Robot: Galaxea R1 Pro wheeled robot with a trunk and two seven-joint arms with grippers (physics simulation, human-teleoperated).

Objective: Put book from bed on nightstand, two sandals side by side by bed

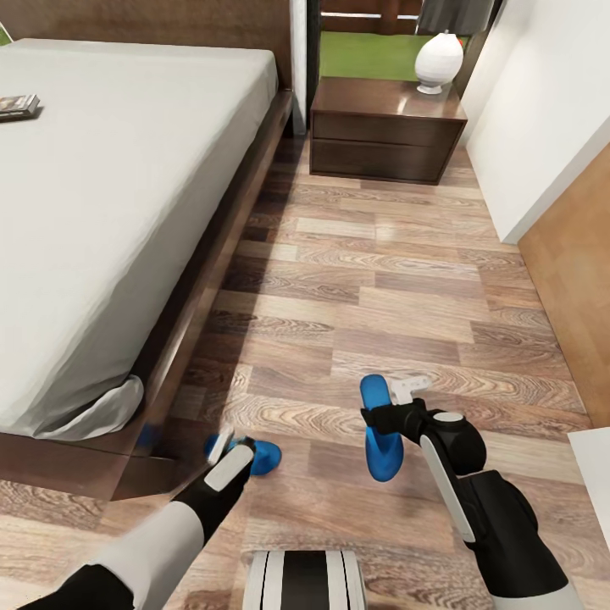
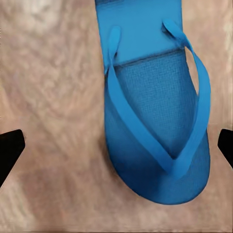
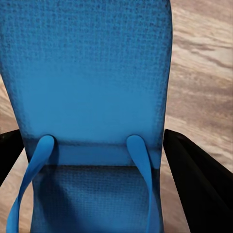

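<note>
A home bedroom: a large bed (image 1: pixel 110 212), a wooden nightstand (image 1: pixel 385 131) with a lamp (image 1: pixel 438 61), wood-plank floor (image 1: pixel 407 288).

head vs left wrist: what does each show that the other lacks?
Head only: the bed, the book on it, the nightstand with a white lamp, and the right tool at the second sandal.

Left wrist only: the straps and sole texture of the sandal under the left tool, fingers spread wide.

Both: that sandal, wood floor.
</note>
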